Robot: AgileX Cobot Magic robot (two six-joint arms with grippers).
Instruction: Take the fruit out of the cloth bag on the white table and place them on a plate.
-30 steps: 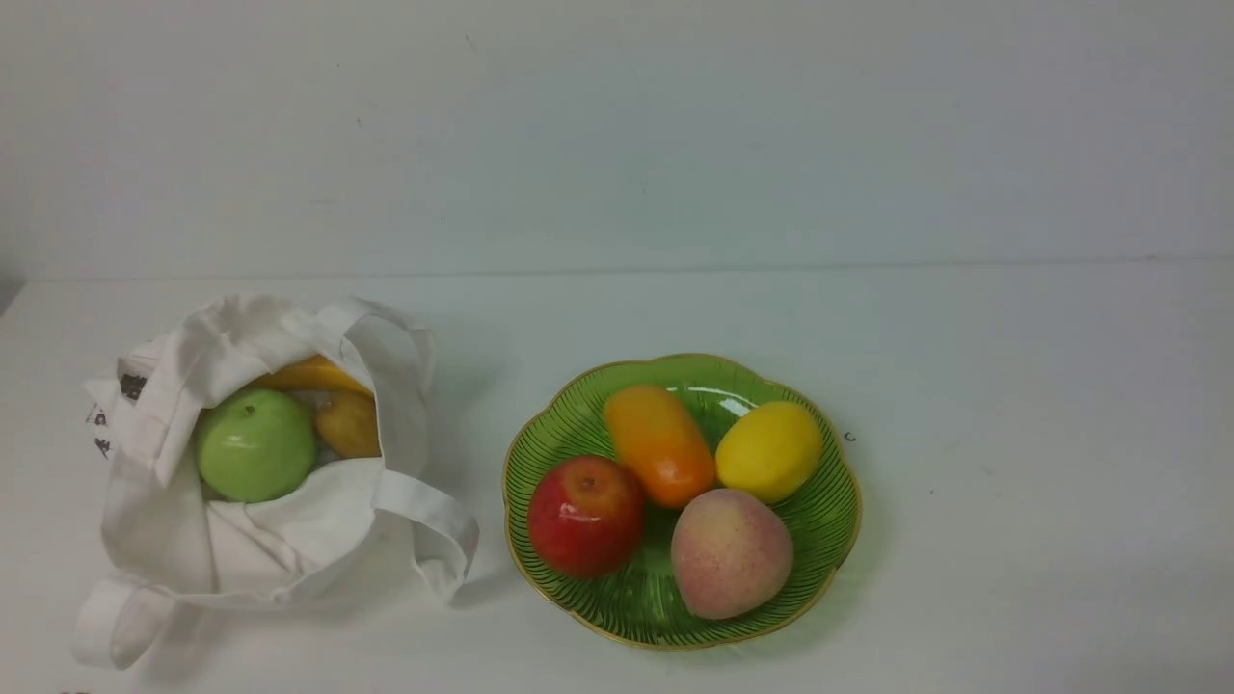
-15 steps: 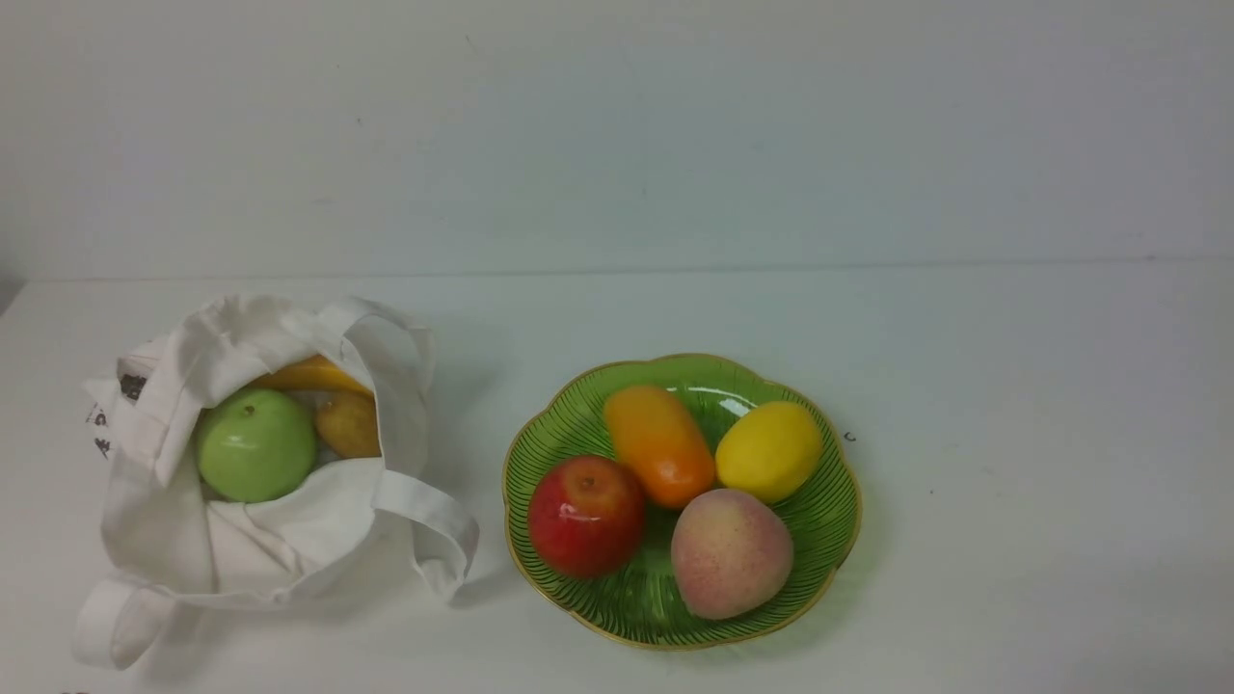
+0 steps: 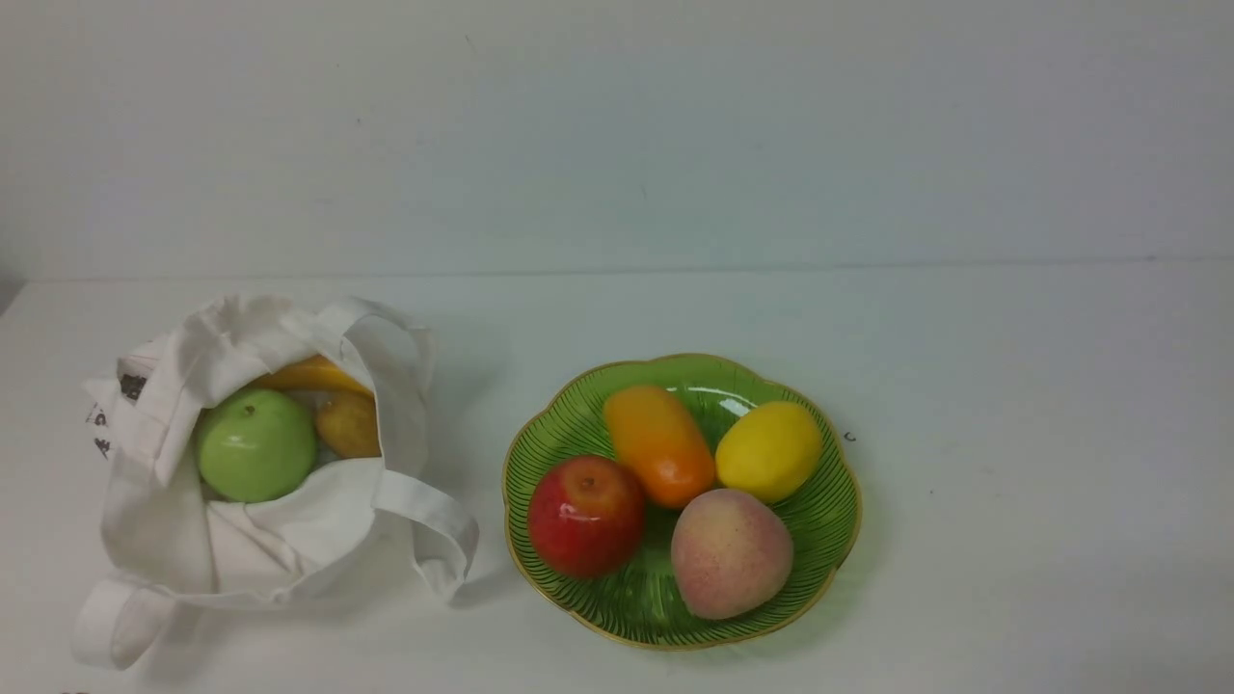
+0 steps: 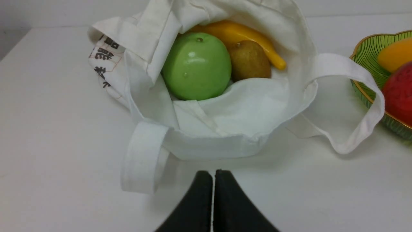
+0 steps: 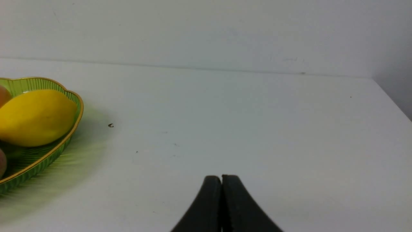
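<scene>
The off-white cloth bag (image 3: 260, 463) lies open at the left of the white table (image 3: 1012, 405). Inside it are a green apple (image 3: 254, 444), a yellow-orange curved fruit (image 3: 310, 376) and a small brownish-yellow fruit (image 3: 349, 424). The green plate (image 3: 829, 525) at centre holds an orange mango-like fruit (image 3: 659, 444), a yellow fruit (image 3: 768, 450), a red apple (image 3: 585, 515) and a peach (image 3: 731, 552). Neither gripper shows in the front view. My left gripper (image 4: 214, 171) is shut and empty, just short of the bag (image 4: 225, 122) with the apple (image 4: 196, 66). My right gripper (image 5: 221, 177) is shut and empty over bare table, right of the plate (image 5: 72, 129).
The bag's strap handles (image 3: 429, 525) lie loose on the table between bag and plate, and one (image 3: 120, 627) at the front left. A wall stands behind the table. A small dark speck (image 3: 849, 437) lies right of the plate.
</scene>
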